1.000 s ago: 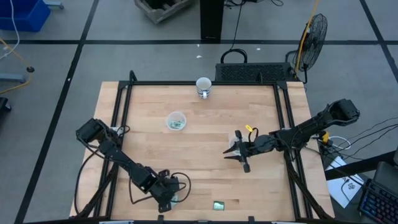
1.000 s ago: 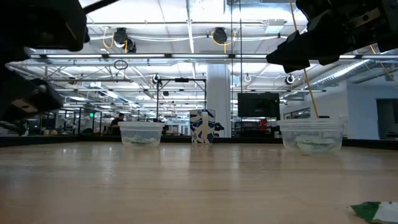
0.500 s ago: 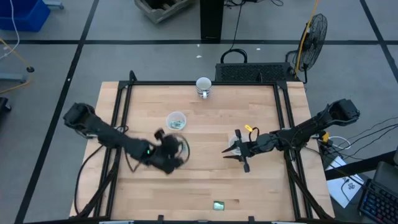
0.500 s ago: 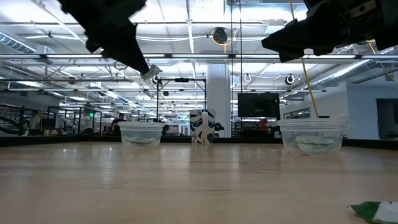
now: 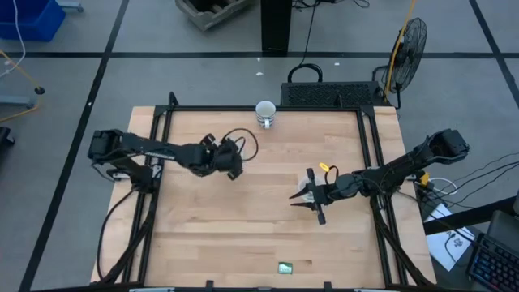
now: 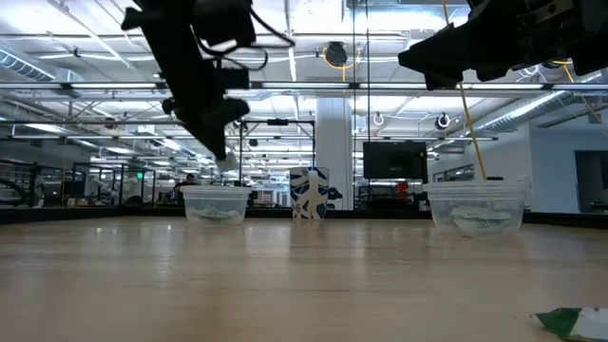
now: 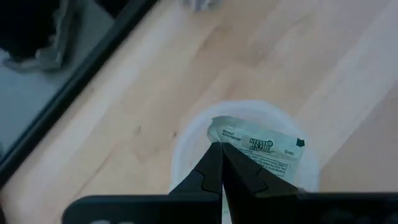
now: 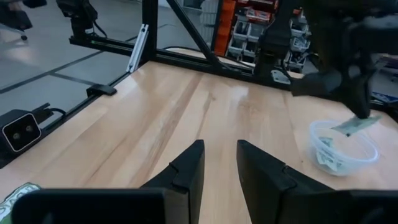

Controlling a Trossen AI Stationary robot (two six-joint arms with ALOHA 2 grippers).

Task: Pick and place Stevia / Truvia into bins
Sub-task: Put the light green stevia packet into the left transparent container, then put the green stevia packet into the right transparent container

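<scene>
My left gripper (image 5: 233, 168) hangs over the left clear cup (image 7: 186, 140), shut on a green and white sachet (image 7: 256, 146). In the low view the sachet (image 6: 227, 163) is just above that cup (image 6: 216, 203), which holds other sachets. My right gripper (image 5: 305, 199) waits open above the right clear cup (image 6: 477, 208), which also holds sachets. One more sachet (image 5: 285, 267) lies flat on the table near its near edge. My left gripper pinches the sachet by one long edge between its two fingers, which come from above, slanting down. The sachet sticks out past the fingertips, lifted clear and roughly level, over the cup's opening.
An opaque white cup with a blue pattern (image 5: 265, 112) stands near the table's far edge. A black frame (image 5: 159, 130) runs along the table's left, right and far sides. Bare wood (image 5: 268, 231) lies between the cups and the near edge.
My left gripper has risen from the table's near edge and swung toward the far edge, ending above the left cup with a sachet shut in its fingers. The cup, seen open from above a second ago, is now covered by the gripper.
</scene>
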